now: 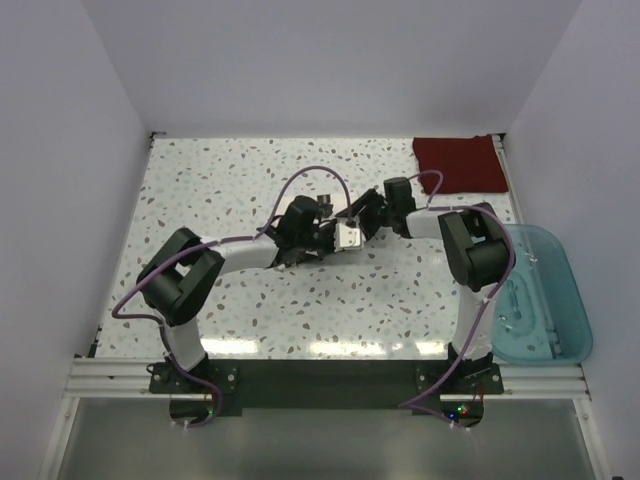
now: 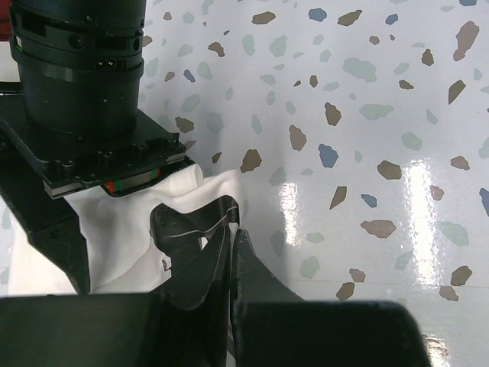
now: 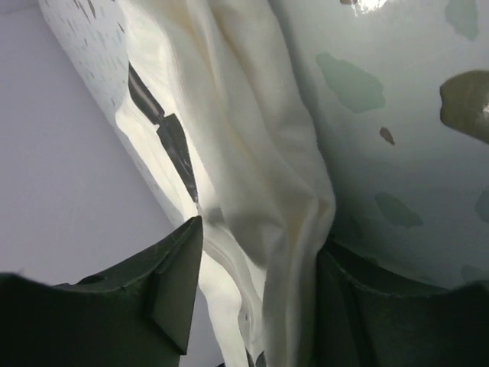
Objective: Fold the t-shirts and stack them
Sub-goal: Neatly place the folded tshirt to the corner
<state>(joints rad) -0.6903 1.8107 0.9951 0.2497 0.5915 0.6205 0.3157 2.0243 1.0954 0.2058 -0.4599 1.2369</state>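
Observation:
The white t-shirt (image 1: 348, 237) is a small bunched bundle at the table's middle, between my two grippers. My left gripper (image 1: 332, 238) is shut on a thin edge of the white t-shirt (image 2: 122, 229), pinched at the tips of the left gripper (image 2: 231, 233). My right gripper (image 1: 362, 224) comes in from the right. In the right wrist view, thick folds of the white t-shirt (image 3: 252, 153) with a dark print fill the gap of the right gripper (image 3: 260, 245), whose jaws stand wide around them. The dark red t-shirt (image 1: 458, 163) lies folded at the back right corner.
A translucent teal bin (image 1: 535, 295) sits off the table's right edge. The right arm's black wrist (image 2: 76, 76) hangs close over the left gripper. The speckled tabletop (image 1: 220, 190) is walled at the back and on both sides.

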